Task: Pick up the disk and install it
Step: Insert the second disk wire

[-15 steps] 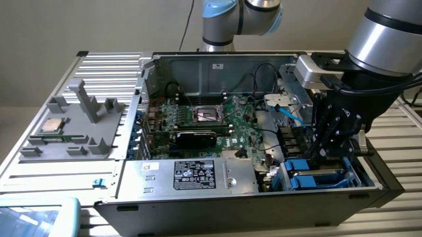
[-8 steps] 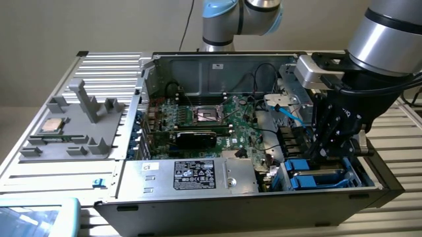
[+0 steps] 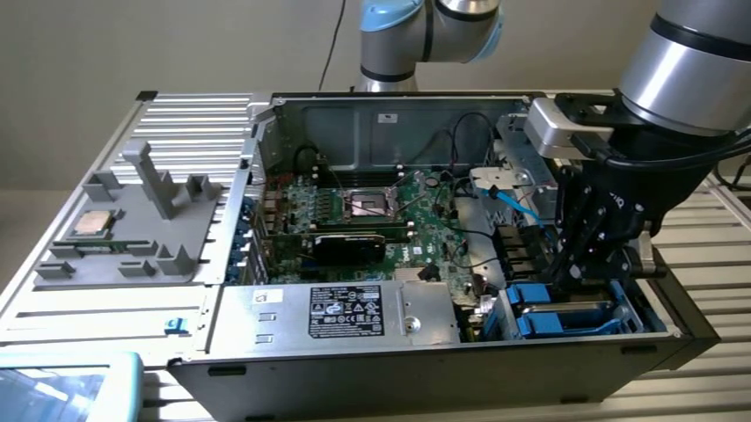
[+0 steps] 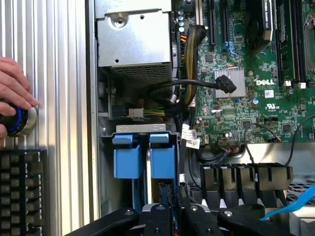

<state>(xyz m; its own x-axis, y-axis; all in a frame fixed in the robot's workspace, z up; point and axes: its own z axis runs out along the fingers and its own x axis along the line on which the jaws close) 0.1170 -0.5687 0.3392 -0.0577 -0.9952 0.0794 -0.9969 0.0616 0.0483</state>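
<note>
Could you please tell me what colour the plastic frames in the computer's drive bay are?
Bright blue plastic frames, clearest in the wrist view, just beyond the gripper.

Silver-and-black arm (image 3: 692, 53), pale-blue joint caps, black claw (image 3: 593, 264).

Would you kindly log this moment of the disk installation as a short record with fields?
scene: open computer case on a slatted table
gripper: shut, lowered into the drive bay at the exterior view's right
disk: blue-framed, standing on edge in the bay, just ahead of the gripper
power supply: silver box with a black label, beside the bay
person: a hand on a blue-ringed knob by a keyboard
</note>
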